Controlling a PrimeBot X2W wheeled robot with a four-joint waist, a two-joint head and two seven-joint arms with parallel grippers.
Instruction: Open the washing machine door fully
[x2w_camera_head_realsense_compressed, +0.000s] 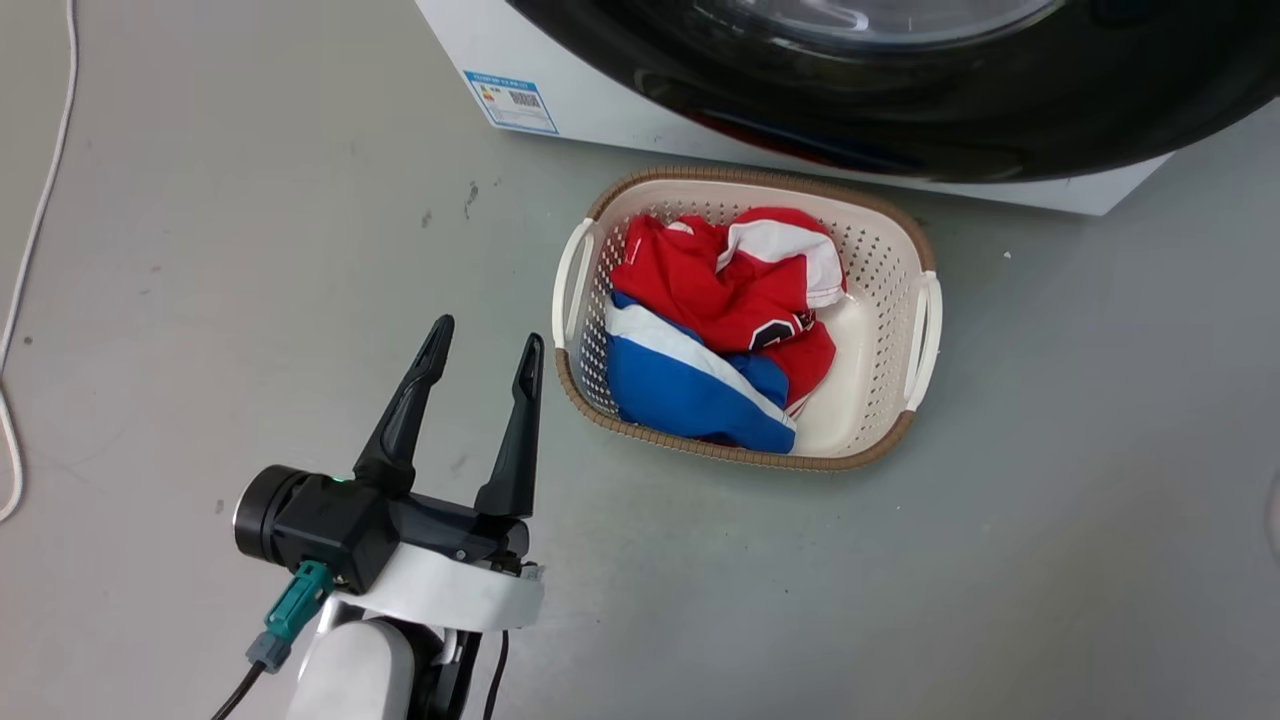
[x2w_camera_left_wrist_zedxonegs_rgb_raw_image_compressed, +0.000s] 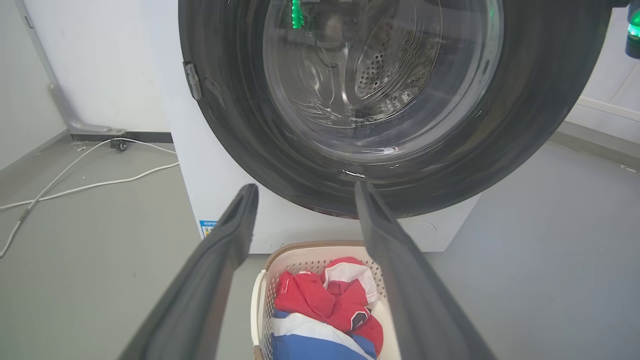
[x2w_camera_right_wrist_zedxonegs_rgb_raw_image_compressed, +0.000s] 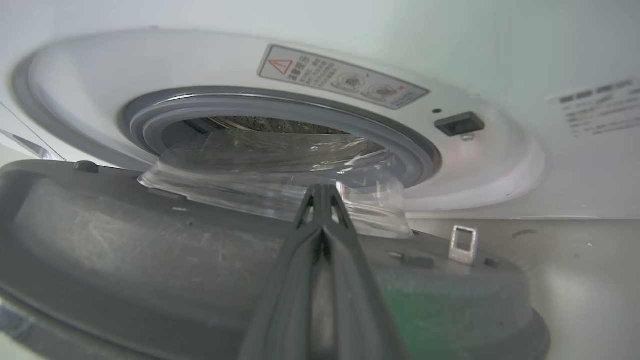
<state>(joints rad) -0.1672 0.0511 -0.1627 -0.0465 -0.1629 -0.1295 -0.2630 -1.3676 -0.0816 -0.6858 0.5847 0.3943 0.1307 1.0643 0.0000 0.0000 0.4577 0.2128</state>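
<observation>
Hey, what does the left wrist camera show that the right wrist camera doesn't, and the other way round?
Left wrist view: the washing machine door from its glossy black outer face, the open left hand, and a basket of red, white and blue clothes on the floor.
Right wrist view: the door's grey inner side with its metal latch hook, the grey-ringed drum mouth, a warning sticker above it, and the right hand with fingers shut together.
Both: the door, its clear glass bowl, and the white washing machine.

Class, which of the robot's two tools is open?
The left tool, fingers spread apart near the laundry basket; the right tool has fingers pressed together.
</observation>
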